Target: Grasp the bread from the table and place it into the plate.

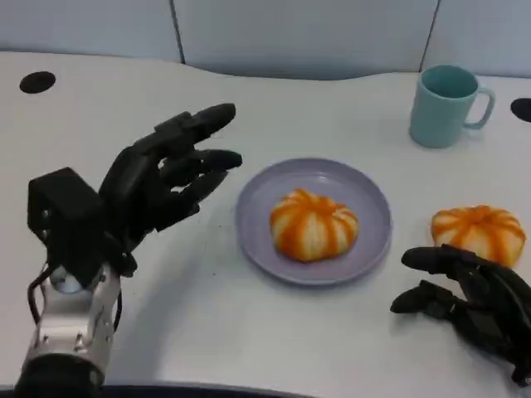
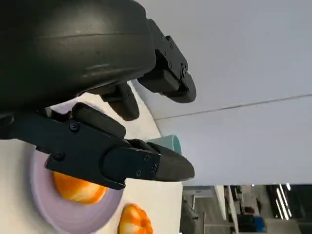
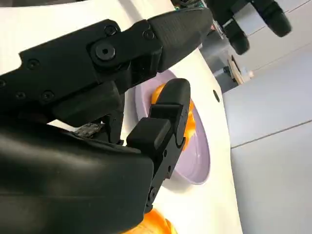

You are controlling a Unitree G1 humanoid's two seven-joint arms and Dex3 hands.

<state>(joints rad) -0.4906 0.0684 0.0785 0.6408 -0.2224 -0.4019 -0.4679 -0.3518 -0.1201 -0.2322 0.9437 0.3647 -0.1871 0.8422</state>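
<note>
With one bread plated, my empty, spread right hand held still near the second bread by the table's right edge, needing a grasp next.

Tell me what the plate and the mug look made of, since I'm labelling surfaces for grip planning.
The plate looks like matte lavender plastic or melamine: an even colour with only a soft sheen. The mug looks like matte teal ceramic or plastic with thick walls; the pictures don't settle which.

two orange-striped breads, one plated

one bread sits in the lilac plate; the other bread lies on the table just right of it.
</note>
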